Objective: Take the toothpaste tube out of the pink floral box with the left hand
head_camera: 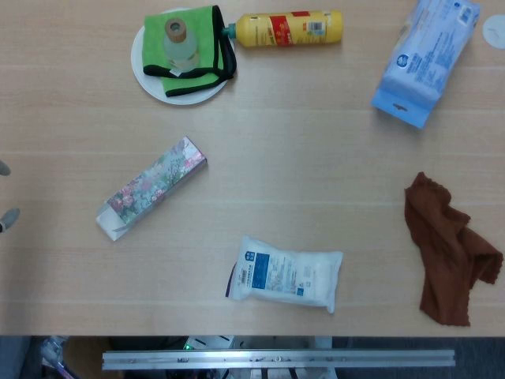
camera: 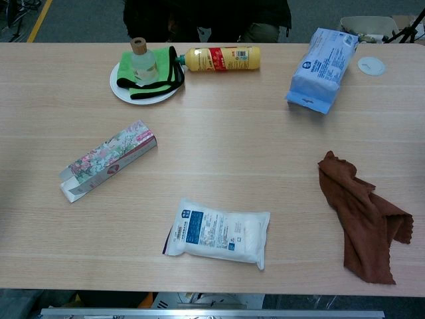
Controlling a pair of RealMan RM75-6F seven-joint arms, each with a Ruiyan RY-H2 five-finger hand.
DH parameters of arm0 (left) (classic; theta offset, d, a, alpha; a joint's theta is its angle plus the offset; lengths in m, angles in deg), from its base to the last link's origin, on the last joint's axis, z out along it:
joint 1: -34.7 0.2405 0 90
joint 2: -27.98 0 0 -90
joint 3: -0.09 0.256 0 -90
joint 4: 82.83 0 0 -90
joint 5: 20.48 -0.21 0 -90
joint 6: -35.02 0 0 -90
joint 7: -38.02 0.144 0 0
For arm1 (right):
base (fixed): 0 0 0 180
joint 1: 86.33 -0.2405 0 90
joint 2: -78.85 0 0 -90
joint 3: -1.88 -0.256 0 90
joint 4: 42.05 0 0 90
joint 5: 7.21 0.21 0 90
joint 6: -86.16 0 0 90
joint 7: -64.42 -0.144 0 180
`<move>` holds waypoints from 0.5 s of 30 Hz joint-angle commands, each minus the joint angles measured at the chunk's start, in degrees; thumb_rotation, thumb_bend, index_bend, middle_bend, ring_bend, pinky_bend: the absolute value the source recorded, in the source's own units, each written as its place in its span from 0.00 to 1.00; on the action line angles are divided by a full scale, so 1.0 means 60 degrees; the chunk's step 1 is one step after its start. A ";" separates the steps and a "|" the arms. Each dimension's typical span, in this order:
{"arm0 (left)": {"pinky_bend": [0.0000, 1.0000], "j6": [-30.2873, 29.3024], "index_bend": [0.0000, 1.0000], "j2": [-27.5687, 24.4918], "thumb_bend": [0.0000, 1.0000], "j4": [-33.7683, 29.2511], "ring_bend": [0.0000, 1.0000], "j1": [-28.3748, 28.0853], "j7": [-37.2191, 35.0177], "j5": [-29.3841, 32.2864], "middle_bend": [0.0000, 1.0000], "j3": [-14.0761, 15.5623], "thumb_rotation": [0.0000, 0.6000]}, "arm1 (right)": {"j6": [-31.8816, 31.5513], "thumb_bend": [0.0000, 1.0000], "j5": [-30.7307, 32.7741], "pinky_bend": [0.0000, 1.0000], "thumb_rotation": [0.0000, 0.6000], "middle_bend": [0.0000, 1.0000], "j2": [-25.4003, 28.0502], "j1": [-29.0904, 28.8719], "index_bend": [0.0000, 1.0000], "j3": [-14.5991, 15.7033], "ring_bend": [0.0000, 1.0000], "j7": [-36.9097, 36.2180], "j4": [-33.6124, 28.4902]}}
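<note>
The pink floral box (head_camera: 151,188) (camera: 107,160) lies flat on the table's left half, slanting from upper right to lower left. Its lower-left end has white flaps folded open. The toothpaste tube does not show; the box hides whatever is inside. Only two grey fingertips of my left hand (head_camera: 6,193) poke in at the left edge of the head view, spread apart with nothing between them, well left of the box's open end. The chest view does not show this hand. My right hand appears in neither view.
A white plate (head_camera: 142,75) with a green cloth and a small bottle (head_camera: 177,41) sits at the back left, beside a yellow bottle (head_camera: 290,28). A blue wipes pack (head_camera: 426,59) lies back right, a brown cloth (head_camera: 446,253) right, a white pack (head_camera: 288,272) in front.
</note>
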State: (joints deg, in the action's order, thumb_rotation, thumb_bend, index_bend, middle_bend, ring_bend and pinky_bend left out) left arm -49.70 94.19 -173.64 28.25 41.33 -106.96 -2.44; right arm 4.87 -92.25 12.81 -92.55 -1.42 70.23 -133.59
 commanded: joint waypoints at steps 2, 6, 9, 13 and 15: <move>0.54 -0.0017 0.44 0.0061 0.01 0.0083 0.42 0.0059 -0.0081 -0.0026 0.41 0.0081 1.00 | 0.0037 0.31 -0.0006 0.44 1.00 0.40 -0.0077 -0.0026 0.43 0.0013 0.28 0.0003 0.0066; 0.54 -0.0002 0.44 0.0081 0.01 0.0128 0.42 0.0063 -0.0132 0.0004 0.41 0.0079 1.00 | 0.0018 0.31 0.0034 0.44 1.00 0.40 -0.0095 0.0003 0.43 0.0020 0.28 -0.0080 0.0107; 0.54 0.0029 0.44 0.0099 0.01 0.0106 0.42 0.0048 -0.0126 -0.0011 0.41 0.0093 1.00 | -0.0107 0.31 -0.0008 0.44 1.00 0.40 -0.0102 0.0029 0.43 -0.0016 0.28 -0.0236 0.0125; 0.54 0.0133 0.44 0.0104 0.01 0.0006 0.42 -0.0026 -0.0012 -0.0024 0.41 0.0091 1.00 | -0.0122 0.31 -0.0023 0.44 1.00 0.40 -0.0116 -0.0001 0.43 -0.0059 0.28 -0.0384 0.0186; 0.54 0.0152 0.44 0.0110 0.01 -0.0050 0.42 -0.0042 0.0050 -0.0049 0.41 0.0106 1.00 | -0.0109 0.31 -0.0038 0.44 1.00 0.40 -0.0126 -0.0016 0.43 -0.0057 0.28 -0.0401 0.0213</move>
State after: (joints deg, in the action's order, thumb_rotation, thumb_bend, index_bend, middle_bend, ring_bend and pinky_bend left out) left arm -48.84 94.84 -173.86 28.04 41.55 -107.19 -1.84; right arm 4.20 -92.47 12.06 -92.64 -1.76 67.82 -132.31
